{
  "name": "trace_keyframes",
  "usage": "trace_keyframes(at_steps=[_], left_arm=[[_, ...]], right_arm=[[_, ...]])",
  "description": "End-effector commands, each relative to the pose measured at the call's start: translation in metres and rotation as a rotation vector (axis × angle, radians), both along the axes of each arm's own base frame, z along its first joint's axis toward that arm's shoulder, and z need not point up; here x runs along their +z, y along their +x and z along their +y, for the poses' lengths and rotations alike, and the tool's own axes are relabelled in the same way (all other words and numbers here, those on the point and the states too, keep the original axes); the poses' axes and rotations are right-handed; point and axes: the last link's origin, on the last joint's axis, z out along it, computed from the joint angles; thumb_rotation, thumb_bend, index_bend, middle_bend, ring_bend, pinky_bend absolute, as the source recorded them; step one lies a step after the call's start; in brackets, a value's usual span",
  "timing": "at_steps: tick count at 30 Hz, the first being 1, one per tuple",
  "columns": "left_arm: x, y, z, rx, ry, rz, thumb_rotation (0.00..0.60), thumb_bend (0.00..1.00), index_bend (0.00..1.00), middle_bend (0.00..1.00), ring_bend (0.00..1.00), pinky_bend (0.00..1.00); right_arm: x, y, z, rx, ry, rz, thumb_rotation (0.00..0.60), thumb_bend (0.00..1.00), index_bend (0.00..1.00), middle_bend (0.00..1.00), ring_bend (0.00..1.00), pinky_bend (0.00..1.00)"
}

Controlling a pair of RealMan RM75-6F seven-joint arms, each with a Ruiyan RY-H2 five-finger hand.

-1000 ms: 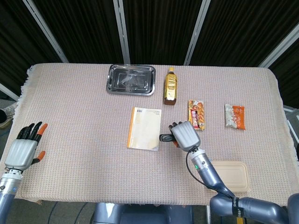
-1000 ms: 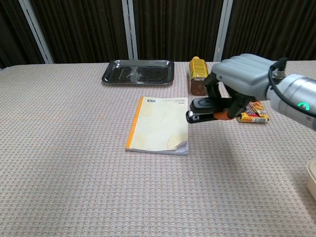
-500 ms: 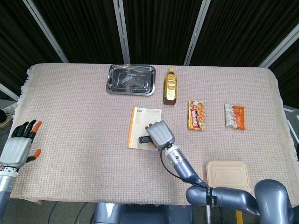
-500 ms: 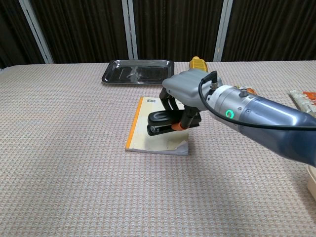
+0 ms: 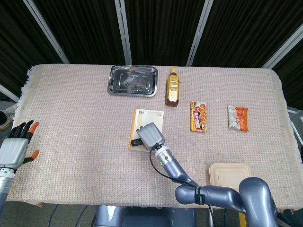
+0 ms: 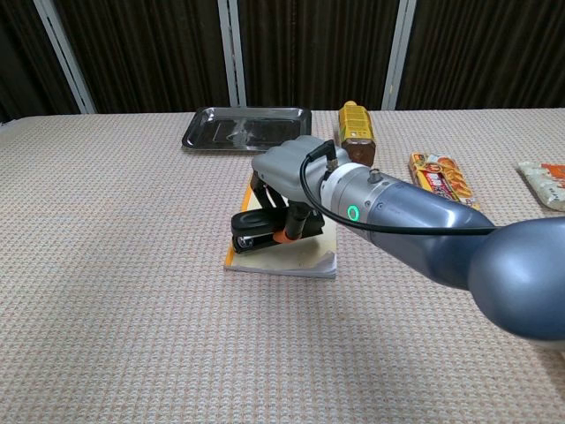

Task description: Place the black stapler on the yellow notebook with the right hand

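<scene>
Two views logged. Head view: we see the right hand point(image 5: 150, 135) at frame centre, over the lower right part of the yellow notebook point(image 5: 148, 122), its fingers curled around the black stapler point(image 5: 136, 141), whose free end sticks out to the left near the notebook's spine edge. We cannot tell from this view whether the stapler touches the cover. The left hand point(image 5: 15, 146) sits at the far left edge of the frame, over the edge of the tablecloth point(image 5: 75, 123), holding nothing, fingers extended and slightly apart. Along the upper part of the cloth we note a metal tray point(image 5: 133, 80) with a bottle of amber drink point(image 5: 173, 87) just to its right; right of centre lie two snack packets point(image 5: 199, 116) point(image 5: 237, 117), well apart from each other, and a beige lidded container point(image 5: 230, 177) sits at lower right. Chest view: the right hand point(image 6: 287, 172) grips the stapler point(image 6: 259, 229) from above, orange fingertips point(image 6: 279, 237) pressed against its side. The stapler is tilted, its left end low over the notebook's point(image 6: 291, 259) orange-spined left edge; contact there looks likely but we cannot confirm it. The tray point(image 6: 246, 128) and bottle point(image 6: 357, 128) stand behind, and two packets lie to the right. The left hand does not appear in this view.
</scene>
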Motion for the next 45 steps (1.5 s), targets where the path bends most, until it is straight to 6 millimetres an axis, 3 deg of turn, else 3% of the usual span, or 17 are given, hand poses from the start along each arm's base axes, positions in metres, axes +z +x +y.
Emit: trace_keyframes(at_steps=[1, 11, 22, 29, 31, 37, 45], left_arm=[[0.001, -0.001, 0.0, 0.002, 0.0, 0.0, 0.6, 0.3, 0.0, 0.0, 0.0, 0.11], [0.001, -0.001, 0.0, 0.0, 0.001, -0.001, 0.6, 0.3, 0.0, 0.0, 0.0, 0.11], [0.003, 0.0, -0.003, -0.008, 0.01, -0.006, 0.6, 0.3, 0.0, 0.0, 0.0, 0.11], [0.003, 0.001, -0.006, -0.015, 0.01, -0.006, 0.6, 0.3, 0.0, 0.0, 0.0, 0.11], [0.004, 0.001, -0.007, -0.018, 0.013, -0.009, 0.6, 0.3, 0.0, 0.0, 0.0, 0.11], [0.004, 0.002, -0.011, -0.028, 0.016, -0.005, 0.6, 0.3, 0.0, 0.0, 0.0, 0.11], [0.003, 0.011, -0.018, -0.067, 0.027, 0.01, 0.6, 0.3, 0.0, 0.0, 0.0, 0.11]], right_arm=[[-0.005, 0.001, 0.0, -0.003, 0.006, 0.008, 0.6, 0.35, 0.68, 0.53, 0.61, 0.74], [-0.01, 0.001, 0.0, -0.008, 0.004, 0.017, 0.6, 0.35, 0.66, 0.52, 0.6, 0.74], [-0.003, 0.001, 0.006, -0.006, -0.008, 0.005, 0.6, 0.31, 0.17, 0.35, 0.48, 0.72], [0.009, -0.002, 0.012, -0.006, -0.011, 0.007, 0.6, 0.29, 0.0, 0.17, 0.3, 0.47], [0.019, -0.006, 0.013, 0.001, -0.036, 0.017, 0.6, 0.28, 0.0, 0.11, 0.24, 0.4], [0.083, -0.033, 0.03, -0.029, -0.164, -0.008, 0.6, 0.26, 0.0, 0.02, 0.13, 0.25], [0.187, -0.107, 0.064, -0.163, -0.386, -0.038, 0.6, 0.24, 0.0, 0.0, 0.02, 0.1]])
